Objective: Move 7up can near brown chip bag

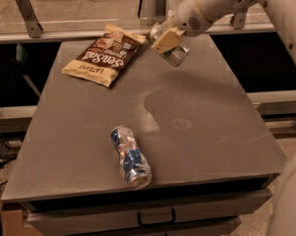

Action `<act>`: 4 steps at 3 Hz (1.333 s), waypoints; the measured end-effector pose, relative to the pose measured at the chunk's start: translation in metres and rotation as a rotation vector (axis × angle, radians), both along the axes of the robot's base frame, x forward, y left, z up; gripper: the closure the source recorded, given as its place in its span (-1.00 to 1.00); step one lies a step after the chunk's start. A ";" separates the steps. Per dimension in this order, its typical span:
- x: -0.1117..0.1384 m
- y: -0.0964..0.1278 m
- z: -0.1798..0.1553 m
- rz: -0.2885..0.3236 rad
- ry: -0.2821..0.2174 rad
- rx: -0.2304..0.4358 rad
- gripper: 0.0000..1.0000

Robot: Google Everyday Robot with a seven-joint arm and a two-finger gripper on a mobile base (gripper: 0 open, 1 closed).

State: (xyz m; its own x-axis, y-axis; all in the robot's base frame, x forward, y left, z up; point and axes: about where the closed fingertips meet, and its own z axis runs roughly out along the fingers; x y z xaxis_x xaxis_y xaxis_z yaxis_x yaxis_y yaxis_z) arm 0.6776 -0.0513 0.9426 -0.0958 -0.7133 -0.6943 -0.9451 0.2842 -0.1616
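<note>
The brown chip bag [104,55] lies flat at the table's far left, with white "Sea Salt" lettering. My gripper [166,42] is in the air over the far middle of the table, just right of the bag's top corner. It is shut on the 7up can [176,54], whose silver end sticks out below and to the right of the tan fingers [162,39]. The can is tilted and held above the table top, apart from the bag.
A crushed blue-and-silver can [130,150] lies on its side near the front edge of the grey table [211,122]. A metal rail [64,26] with posts runs behind the table. A drawer handle [155,215] sits under the front edge.
</note>
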 end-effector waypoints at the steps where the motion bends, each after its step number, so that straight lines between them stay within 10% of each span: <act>1: 0.000 0.038 0.005 0.134 -0.003 0.161 1.00; 3: -0.007 0.044 0.005 0.154 -0.042 0.249 1.00; 4: -0.017 0.043 -0.007 0.154 -0.137 0.399 1.00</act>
